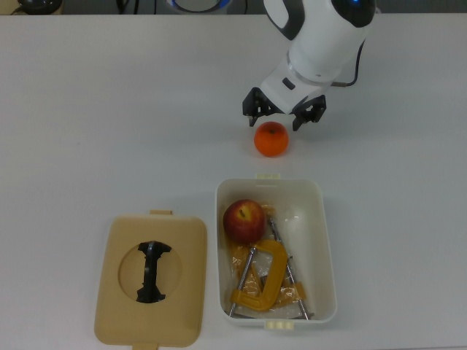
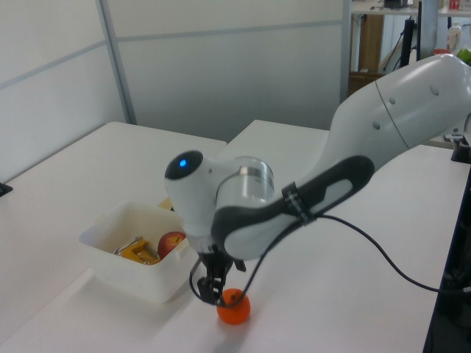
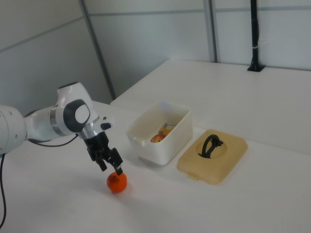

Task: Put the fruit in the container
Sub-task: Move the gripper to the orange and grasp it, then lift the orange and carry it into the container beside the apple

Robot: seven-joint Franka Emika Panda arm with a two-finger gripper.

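Observation:
The bright orange mandarin rests on the white table just beyond the short end of the cream-white container. My gripper hangs open directly over the mandarin, a finger to each side, holding nothing. In the left view the gripper is low and almost down on the mandarin. The right view puts the gripper just above the mandarin. The dark red apple lies inside the container, at the end nearest the mandarin.
An orange-yellow C-clamp lies in the container beside the apple. The flat tan lid with its black handle lies on the table at the top view's left of the container. The arm's black cable trails behind it.

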